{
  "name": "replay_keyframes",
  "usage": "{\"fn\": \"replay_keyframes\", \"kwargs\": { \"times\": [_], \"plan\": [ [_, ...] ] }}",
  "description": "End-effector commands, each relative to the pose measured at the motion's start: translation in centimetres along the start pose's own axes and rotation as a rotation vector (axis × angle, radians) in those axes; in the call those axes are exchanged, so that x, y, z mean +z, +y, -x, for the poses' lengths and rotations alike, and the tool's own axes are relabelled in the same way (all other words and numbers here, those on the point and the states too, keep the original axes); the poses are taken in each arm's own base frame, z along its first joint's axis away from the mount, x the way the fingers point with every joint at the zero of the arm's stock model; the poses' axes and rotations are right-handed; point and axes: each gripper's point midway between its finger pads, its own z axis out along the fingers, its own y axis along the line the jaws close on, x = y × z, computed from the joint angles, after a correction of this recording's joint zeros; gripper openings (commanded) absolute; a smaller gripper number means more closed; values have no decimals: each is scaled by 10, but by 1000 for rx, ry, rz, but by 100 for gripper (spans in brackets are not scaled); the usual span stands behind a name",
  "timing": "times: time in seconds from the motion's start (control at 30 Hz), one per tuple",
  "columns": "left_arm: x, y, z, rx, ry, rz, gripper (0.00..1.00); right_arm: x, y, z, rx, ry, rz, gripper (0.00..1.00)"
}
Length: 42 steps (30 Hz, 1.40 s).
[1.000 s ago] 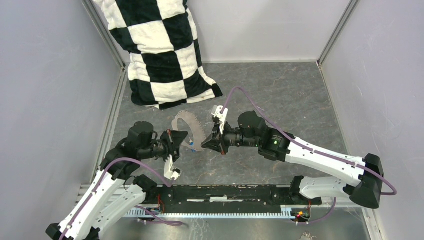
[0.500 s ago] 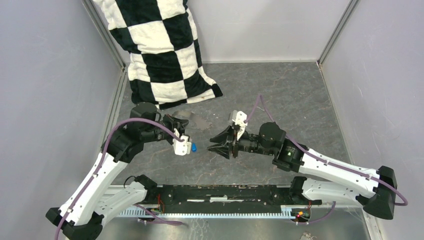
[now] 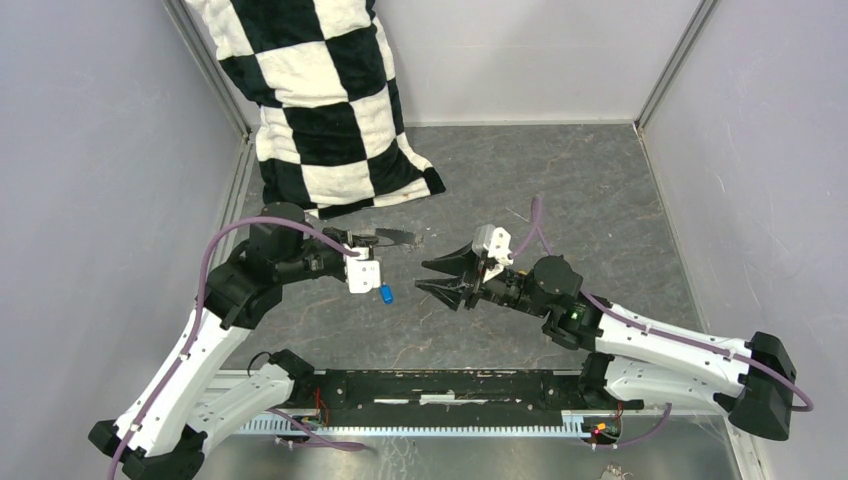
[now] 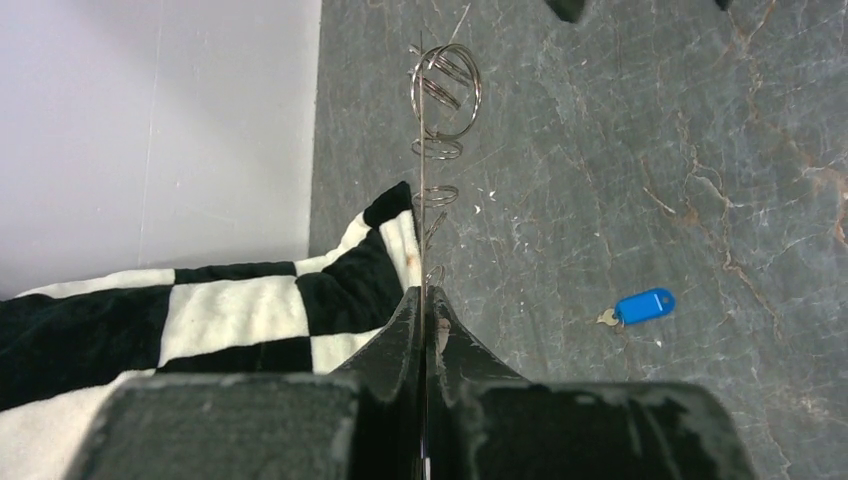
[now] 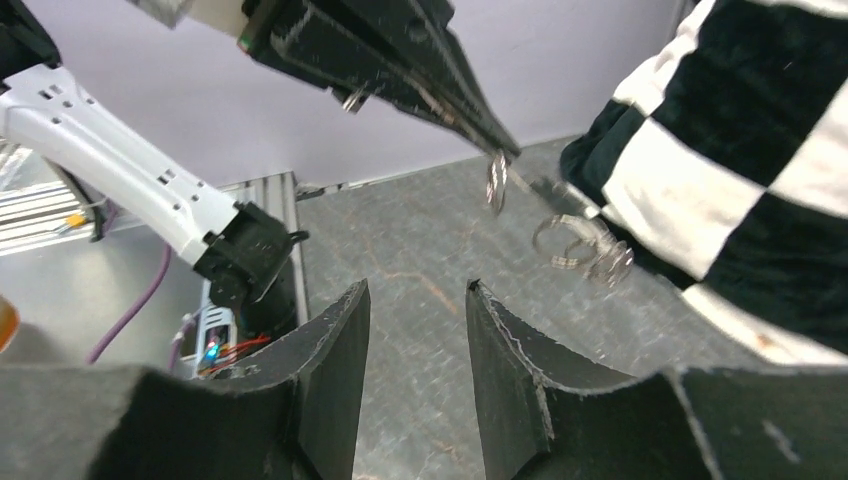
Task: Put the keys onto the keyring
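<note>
blue key [image 3: 385,294] lies loose on the counter [image 3: 560,190]. just right of it the right pincer [image 3: 425,276] gapes half open, empty. beyond the key the left pincer [image 3: 365,240] is clamped on the keyring [image 3: 398,237], held aloft. risk: tiny key skids from a grab, or floppy wire twists away.

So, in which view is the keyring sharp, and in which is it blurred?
Left wrist view: the keyring, edge-on, is sharp, as is the blue key; only the near fingers are soft. Right wrist view: the keyring is blurred, like the left gripper holding it. Top external view: even light, soft shadows, the keyring only a thin streak.
</note>
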Motion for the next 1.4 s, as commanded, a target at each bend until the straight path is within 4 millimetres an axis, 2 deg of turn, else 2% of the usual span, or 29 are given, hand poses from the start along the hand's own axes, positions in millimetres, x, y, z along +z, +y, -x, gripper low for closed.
{"fn": "replay_keyframes", "kwargs": {
  "times": [0.0, 0.2, 0.5, 0.77, 0.93, 1.03, 1.2, 1.37],
  "plan": [
    [-6, 17, 22, -57, -73, 55, 2, 7, -7, 57, -164, -113, -42, 47],
    [-5, 12, 22, -85, -79, 39, 2, 11, -16, 74, -337, -41, -61, 48],
    [-5, 16, 24, -119, -78, 46, 2, 30, -16, 64, -406, 82, -30, 42],
    [-6, 17, 25, -135, -76, 52, 2, 32, -20, 59, -454, 160, -47, 38],
    [-6, 16, 26, -141, -81, 48, 2, 35, -23, 55, -447, 179, -69, 35],
    [-7, 17, 25, -144, -74, 54, 2, 31, -22, 46, -404, 206, -69, 34],
    [-6, 16, 24, -160, -72, 54, 2, 16, -18, 50, -363, 138, -81, 45],
    [-6, 22, 24, -197, -72, 86, 2, 13, -16, 52, -244, 117, -111, 46]
  ]
}}
